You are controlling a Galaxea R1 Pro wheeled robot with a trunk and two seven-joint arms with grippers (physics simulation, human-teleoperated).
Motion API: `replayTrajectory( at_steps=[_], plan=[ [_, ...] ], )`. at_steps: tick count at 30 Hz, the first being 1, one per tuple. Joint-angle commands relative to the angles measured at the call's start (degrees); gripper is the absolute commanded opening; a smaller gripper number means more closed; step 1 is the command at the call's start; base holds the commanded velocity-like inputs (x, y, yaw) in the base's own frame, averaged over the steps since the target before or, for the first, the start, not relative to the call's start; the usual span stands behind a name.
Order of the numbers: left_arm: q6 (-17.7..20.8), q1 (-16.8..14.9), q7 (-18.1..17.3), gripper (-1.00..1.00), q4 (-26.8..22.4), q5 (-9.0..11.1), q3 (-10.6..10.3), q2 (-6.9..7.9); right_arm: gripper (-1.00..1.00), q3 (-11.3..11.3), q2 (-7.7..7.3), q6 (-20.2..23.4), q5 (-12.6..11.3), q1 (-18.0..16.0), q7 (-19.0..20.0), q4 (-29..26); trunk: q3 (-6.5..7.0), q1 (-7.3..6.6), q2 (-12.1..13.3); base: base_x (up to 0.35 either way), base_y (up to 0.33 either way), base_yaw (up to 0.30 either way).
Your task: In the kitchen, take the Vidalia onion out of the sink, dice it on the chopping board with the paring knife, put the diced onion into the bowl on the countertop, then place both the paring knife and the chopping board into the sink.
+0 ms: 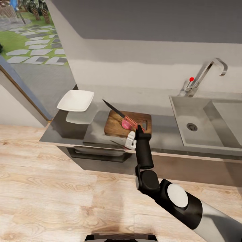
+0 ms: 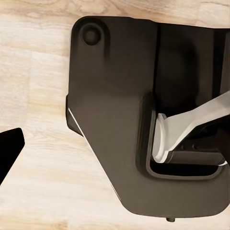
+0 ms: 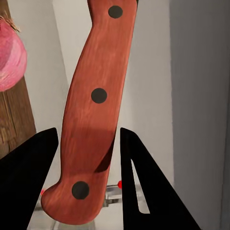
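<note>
At the near edge of the glossy grey bench (image 1: 67,131), the right tool (image 1: 138,127) is clamped on the red-handled paring knife (image 1: 129,120), blade angled over the pink onion (image 1: 126,124) on the brown wooden chopping board (image 1: 116,127). Further back-left sits the white squarish bowl (image 1: 76,100); the grey steel sink (image 1: 201,131) is off right. Can't tell the left tool's state.
</note>
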Motion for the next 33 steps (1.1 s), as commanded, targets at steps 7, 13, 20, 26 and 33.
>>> replayTrajectory(
  at_steps=[7, 13, 20, 26, 33],
  plan=[
    [0.0, 0.0, -0.5, 1.0, -0.1, 0.1, 0.2, -0.32, -1.0, 1.1, 0.65, 0.8, -0.2, -0.1, -0.5, 0.0, -0.08, 0.03, -0.1, -0.12, -0.152, 0.0],
    [0.0, 0.0, -0.5, 1.0, 0.0, 0.0, 0.2, -0.41, -1.0, 2.2, 1.8, 2.0, -0.1, -0.1, -0.5, 0.1, -0.08, 0.03, -0.1, -0.211, -0.219, 0.0],
    [0.0, 0.0, -0.5, 1.0, 0.0, 0.0, 0.2, -0.42, -1.0, 2.2, 1.66, 2.0, -0.2, -0.1, -0.4, 0.2, -0.08, 0.03, -0.1, -0.053, -0.052, 0.0],
    [0.0, 0.0, -0.5, 1.0, 0.0, 0.0, 0.2, -0.42, -1.0, 2.2, 1.44, 2.0, -0.3, -0.1, -0.3, 0.3, -0.08, 0.03, -0.1, -0.002, -0.002, 0.0],
    [0.0, 0.0, -0.5, 1.0, 0.0, 0.1, 0.2, -0.42, -1.0, 2.2, 0.53, 2.0, -0.5, -0.1, -0.1, 0.6, -0.08, 0.03, -0.1, 0.0, 0.0, 0.0]
  ],
)
